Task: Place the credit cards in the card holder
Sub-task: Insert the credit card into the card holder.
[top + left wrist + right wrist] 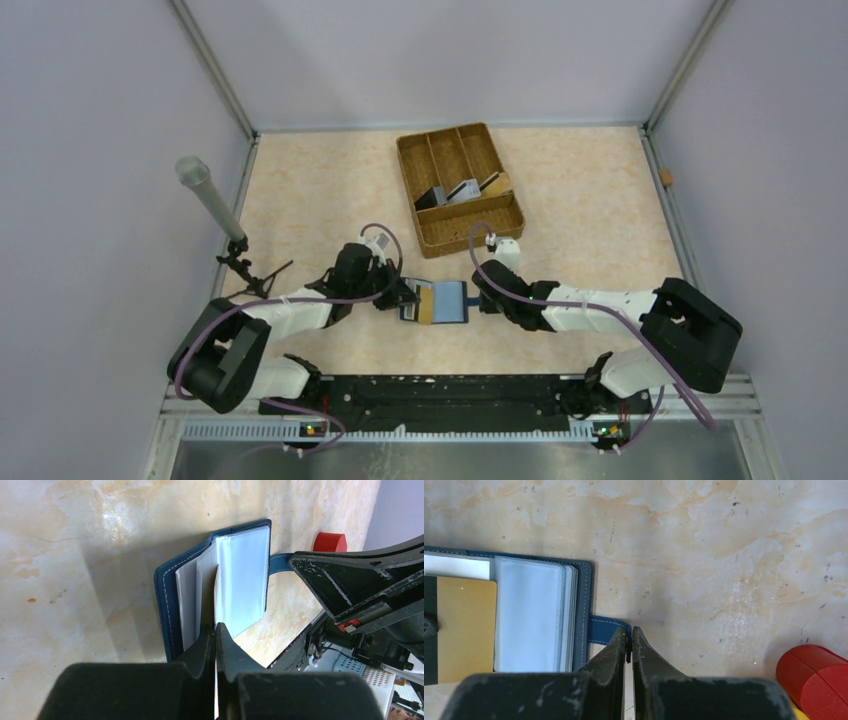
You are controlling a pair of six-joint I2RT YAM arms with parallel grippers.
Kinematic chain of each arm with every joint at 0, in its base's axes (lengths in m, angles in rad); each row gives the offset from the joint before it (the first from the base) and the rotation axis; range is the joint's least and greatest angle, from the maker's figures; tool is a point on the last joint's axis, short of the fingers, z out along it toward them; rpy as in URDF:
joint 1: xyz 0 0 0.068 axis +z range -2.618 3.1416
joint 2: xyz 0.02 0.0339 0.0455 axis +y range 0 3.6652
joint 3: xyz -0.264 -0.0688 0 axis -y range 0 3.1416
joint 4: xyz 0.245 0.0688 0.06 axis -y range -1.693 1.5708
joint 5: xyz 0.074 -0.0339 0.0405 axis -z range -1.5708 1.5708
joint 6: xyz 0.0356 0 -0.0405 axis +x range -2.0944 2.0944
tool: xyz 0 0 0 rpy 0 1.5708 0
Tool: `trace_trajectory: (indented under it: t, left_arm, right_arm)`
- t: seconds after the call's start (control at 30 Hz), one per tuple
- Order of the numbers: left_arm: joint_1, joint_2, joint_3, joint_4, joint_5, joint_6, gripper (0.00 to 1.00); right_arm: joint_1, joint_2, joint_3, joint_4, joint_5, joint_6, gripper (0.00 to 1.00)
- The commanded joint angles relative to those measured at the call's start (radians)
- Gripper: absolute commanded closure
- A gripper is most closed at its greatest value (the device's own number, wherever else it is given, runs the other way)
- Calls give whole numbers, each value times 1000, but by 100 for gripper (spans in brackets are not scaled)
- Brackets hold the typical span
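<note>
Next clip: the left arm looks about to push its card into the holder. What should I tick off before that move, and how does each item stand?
1. Card holder lies open with its sleeves exposed: ok.
2. Right gripper shut on the snap tab, steadying the holder: ok.
3. Left gripper shut on the gold card: ok.
4. Card's leading edge inside one of the sleeves: cannot tell. The left wrist view shows it edge-on among them.
5. Other cards located for afterwards: ok, lying in the brown tray.
</note>
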Motion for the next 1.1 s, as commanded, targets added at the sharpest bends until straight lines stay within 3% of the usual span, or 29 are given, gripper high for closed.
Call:
trace_trajectory:
  t: [0.0, 0.3, 1.07]
  left_arm:
    - [9, -11, -23, 81, 39, 3, 100]
    - [56, 46, -75, 245, 123, -47, 100]
    - [65, 208, -87, 413, 186, -63, 100]
  right_arm:
    - [-9, -20, -7, 6, 7, 0, 100]
    - [-9, -14, -4, -2, 12, 3, 100]
    - [-8, -5, 11, -27, 13, 3, 100]
